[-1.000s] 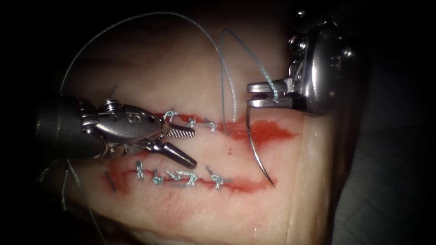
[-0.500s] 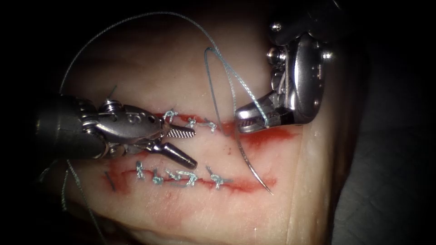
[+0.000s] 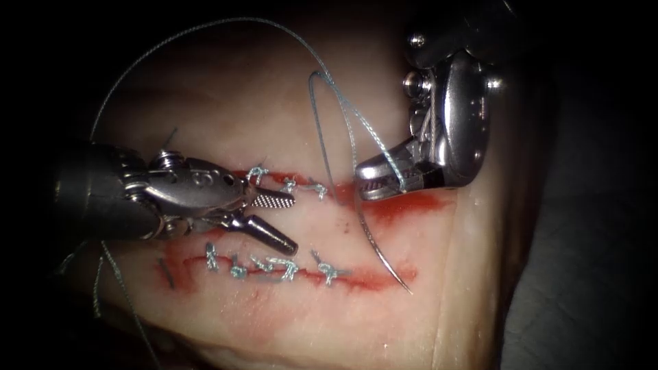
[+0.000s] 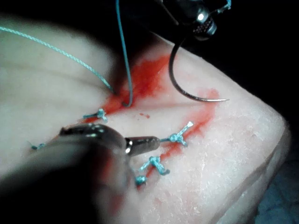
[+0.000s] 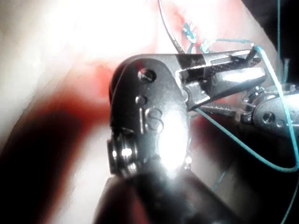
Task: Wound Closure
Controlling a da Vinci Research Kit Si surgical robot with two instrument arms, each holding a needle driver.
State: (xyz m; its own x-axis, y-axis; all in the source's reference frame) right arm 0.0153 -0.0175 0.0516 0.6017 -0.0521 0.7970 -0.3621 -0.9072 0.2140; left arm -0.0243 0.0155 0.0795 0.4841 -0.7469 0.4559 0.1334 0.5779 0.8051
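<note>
The tissue (image 3: 226,116) has two crosswise cuts, an upper cut (image 3: 404,204) and a lower cut (image 3: 370,279), each with several knotted stitches and red fluid. My right tool (image 3: 362,185) is shut on the curved needle (image 3: 375,247) near its tail, over the upper cut's right part. The needle arcs down and its point hovers by the lower cut's right end, outside the tissue (image 4: 243,154); the needle (image 4: 174,79) hangs free under the right tool (image 4: 201,23). My left tool (image 3: 292,224) stands open between the two cuts, at their left part, holding nothing.
The thread (image 3: 205,27) runs from the needle's tail up into a loop, then in a wide arc over the tissue's far side down to the left. Another strand (image 4: 122,56) meets the tissue at the upper cut. The tissue's right edge (image 3: 480,274) drops off close by.
My right tool moved left and down with the needle and turned, then held still. The needle's point stayed near the lower cut's right end. The left tool has not moved.
</note>
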